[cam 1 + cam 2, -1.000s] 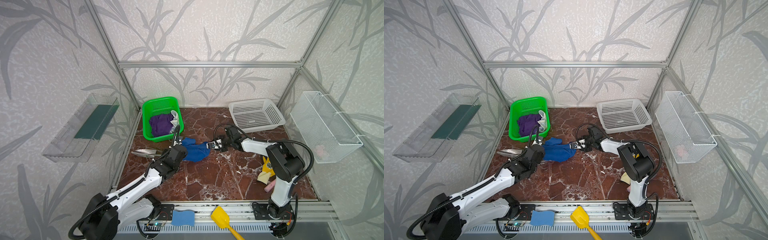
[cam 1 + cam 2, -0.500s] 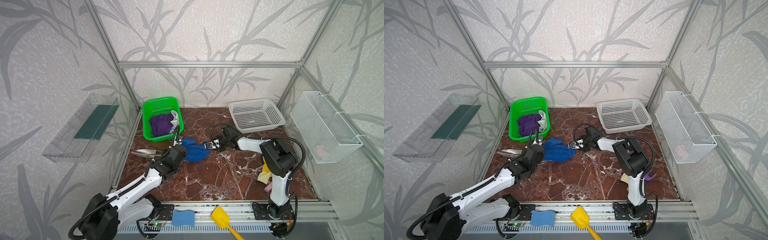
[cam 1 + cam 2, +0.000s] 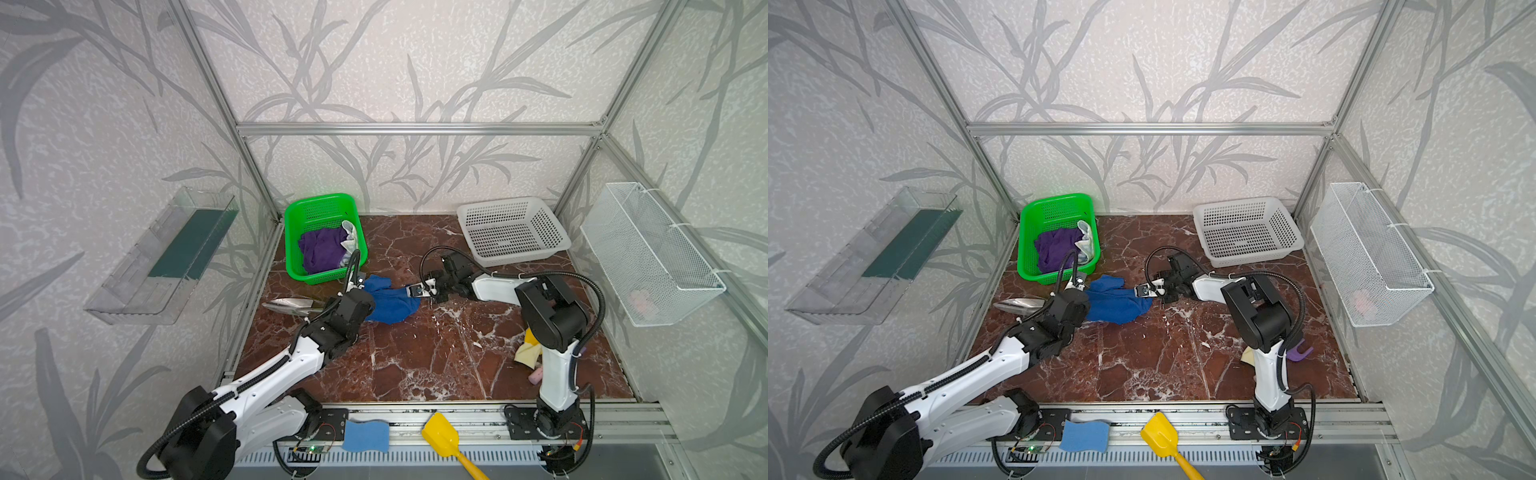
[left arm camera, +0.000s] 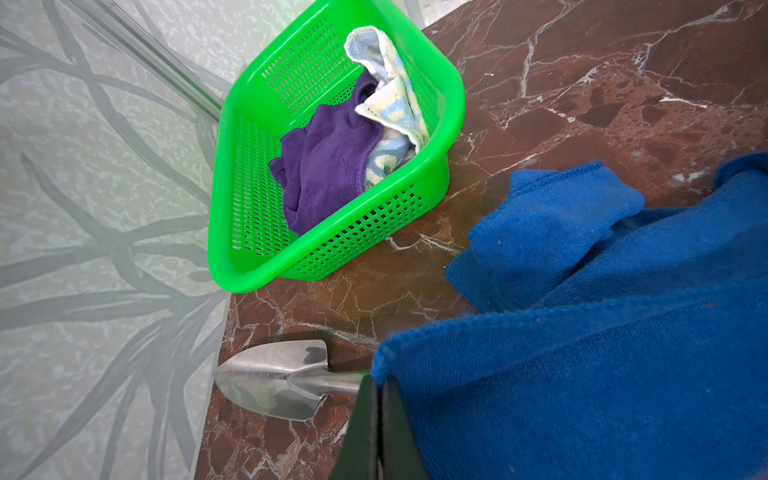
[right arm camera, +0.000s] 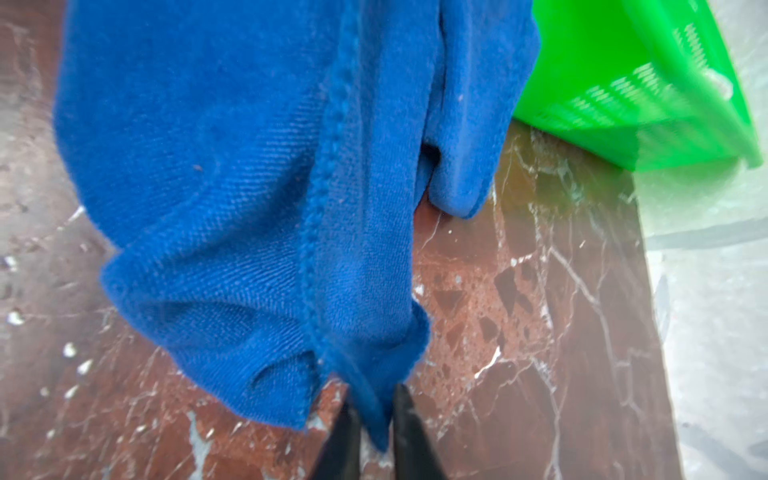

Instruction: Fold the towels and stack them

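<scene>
Marble tabletop [image 3: 415,365] is carrying everything here. The white basket [image 3: 519,257] is sitting well to the right of the green basket [image 3: 320,210], both along the back wall.

The blue towel [image 3: 390,303] is lying bunched on the marble just in front of the green basket's near right corner, not folded, and is staying still btwn the two grippers. The purple towel [image 4: 328,166] is sitting crumpled inside the green basket, w/ the cream printed towel [image 4: 395,104] slumping against that basket's right wall, touching the purple one.

A metal trowel [image 4: 274,386] is lying in front of the green basket toward the table's left edge, blade pointing left, its handle end running under the blue towel.

L gripper [image 4: 376,386] is sitting in front of the green basket, jaws clenched tight on a hemmed corner of the blue towel. R gripper [image 5: 376,399] is reaching in from the right of the green basket, low over the marble, jaws pinching the opposite tip of the blue towel, as the right wrist view is showing.
</scene>
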### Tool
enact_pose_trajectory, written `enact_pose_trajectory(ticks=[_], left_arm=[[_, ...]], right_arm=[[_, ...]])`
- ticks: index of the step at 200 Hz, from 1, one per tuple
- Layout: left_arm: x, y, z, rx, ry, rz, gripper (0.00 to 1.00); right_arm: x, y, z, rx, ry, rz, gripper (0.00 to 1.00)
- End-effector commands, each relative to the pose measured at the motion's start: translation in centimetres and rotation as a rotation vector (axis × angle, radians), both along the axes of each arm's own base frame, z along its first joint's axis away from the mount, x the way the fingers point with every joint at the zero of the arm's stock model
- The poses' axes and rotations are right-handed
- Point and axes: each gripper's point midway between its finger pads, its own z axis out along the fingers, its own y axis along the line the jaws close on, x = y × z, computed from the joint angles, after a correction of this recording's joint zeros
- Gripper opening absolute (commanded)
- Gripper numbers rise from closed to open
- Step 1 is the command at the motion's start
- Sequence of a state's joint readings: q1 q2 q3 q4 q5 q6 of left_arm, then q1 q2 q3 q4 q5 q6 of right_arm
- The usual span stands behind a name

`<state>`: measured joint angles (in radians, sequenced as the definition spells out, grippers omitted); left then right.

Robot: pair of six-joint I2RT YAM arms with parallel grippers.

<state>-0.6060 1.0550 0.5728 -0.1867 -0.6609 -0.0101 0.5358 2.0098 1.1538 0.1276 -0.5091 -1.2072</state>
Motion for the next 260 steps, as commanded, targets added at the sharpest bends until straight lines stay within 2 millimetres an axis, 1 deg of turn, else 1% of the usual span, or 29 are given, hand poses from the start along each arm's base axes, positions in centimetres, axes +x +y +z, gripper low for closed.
enact_pose_trajectory(ticks=[1,17,38,48,57,73,86,91,92,94,106,107,113,125,135,136,138,143,145,149,171,189,206,222,223,225,235,249,260], left_arm=[[0.1,0.5,0.1,0.002,-0.018,0.029,0.0],[0.3,0.4,0.4,-0.011,-0.034,0.034,0.0],[0.7,-0.2,1.3,-0.056,-0.067,0.014,0.0],[0.9,-0.6,2.0,-0.079,-0.084,0.004,0.0],[1.3,-1.1,2.7,-0.094,-0.093,-0.01,0.0],[2.2,-2.1,4.0,-0.115,-0.101,-0.04,0.0],[3.2,-3.1,5.4,-0.135,-0.096,-0.07,0.0],[3.6,-3.6,5.9,-0.143,-0.093,-0.08,0.0],[3.7,-3.6,6.0,-0.144,-0.092,-0.081,0.0],[3.9,-3.9,6.4,-0.148,-0.093,-0.086,0.0],[5.1,-5.2,7.8,-0.171,-0.084,-0.115,0.0],[5.3,-5.3,8.0,-0.175,-0.084,-0.118,0.0],[5.9,-5.9,8.7,-0.182,-0.081,-0.132,0.0],[7.3,-6.9,10.3,-0.194,-0.089,-0.15,0.0],[8.3,-7.9,11.7,-0.199,-0.097,-0.177,0.0],[8.5,-8.0,11.9,-0.2,-0.099,-0.18,0.0],[8.7,-8.1,12.2,-0.199,-0.102,-0.183,0.0],[9.3,-8.5,13.1,-0.201,-0.113,-0.187,0.0],[9.5,-8.6,13.4,-0.202,-0.116,-0.191,0.0],[9.9,-8.9,14.1,-0.203,-0.122,-0.194,0.0],[12.1,-10.6,18.1,-0.219,-0.163,-0.234,0.0],[13.4,-12.0,21.5,-0.235,-0.194,-0.283,0.0],[14.2,-13.3,24.9,-0.248,-0.218,-0.332,0.0],[14.5,-14.0,27.9,-0.248,-0.242,-0.369,0.0],[14.5,-14.0,28.0,-0.246,-0.241,-0.37,0.0],[14.5,-14.0,28.5,-0.246,-0.249,-0.373,0.0],[14.6,-14.1,29.8,-0.235,-0.259,-0.383,0.0],[14.6,-14.1,31.6,-0.22,-0.28,-0.39,0.0],[14.6,-14.0,32.5,-0.21,-0.292,-0.396,0.0]], right_arm=[[-0.3,1.0,1.6,0.053,0.054,0.008,0.0],[0.2,0.9,2.3,0.08,0.121,-0.066,0.0],[2.7,0.2,3.5,0.118,0.254,-0.295,0.0],[4.1,-0.5,4.8,0.153,0.329,-0.413,0.0],[4.8,-1.3,5.7,0.183,0.42,-0.495,0.0],[6.3,-2.9,8.2,0.263,0.574,-0.632,0.0],[7.5,-4.4,10.9,0.338,0.681,-0.714,0.0],[7.8,-4.9,11.6,0.358,0.705,-0.727,0.0],[8.0,-5.1,12.1,0.369,0.712,-0.73,0.0],[8.0,-5.2,12.3,0.373,0.717,-0.733,0.0],[8.8,-6.7,14.9,0.437,0.745,-0.765,0.0],[8.9,-7.0,15.4,0.449,0.744,-0.771,0.0],[9.3,-7.6,16.4,0.472,0.739,-0.792,0.0],[9.9,-9.2,19.1,0.526,0.702,-0.835,0.0],[10.1,-10.4,21.0,0.555,0.677,-0.865,0.0],[10.2,-10.7,21.6,0.563,0.668,-0.869,0.0],[10.1,-10.8,21.7,0.565,0.666,-0.871,0.0],[10.2,-11.3,23.0,0.581,0.646,-0.883,0.0],[10.2,-11.5,23.1,0.582,0.645,-0.889,0.0],[10.3,-12.0,24.3,0.594,0.623,-0.9,0.0],[10.2,-13.6,27.9,0.616,0.532,-0.943,0.0],[10.0,-14.8,30.9,0.634,0.446,-0.981,0.0],[10.0,-15.9,33.9,0.66,0.356,-1.013,0.0],[10.1,-16.5,35.8,0.676,0.299,-1.026,0.0],[10.1,-16.6,36.0,0.679,0.294,-1.025,0.0],[9.5,-16.8,37.3,0.696,0.272,-1.018,0.0],[9.0,-17.2,39.2,0.716,0.228,-1.017,0.0],[8.6,-17.6,41.1,0.738,0.182,-1.019,0.0],[8.2,-18.0,42.5,0.756,0.147,-1.015,0.0]])
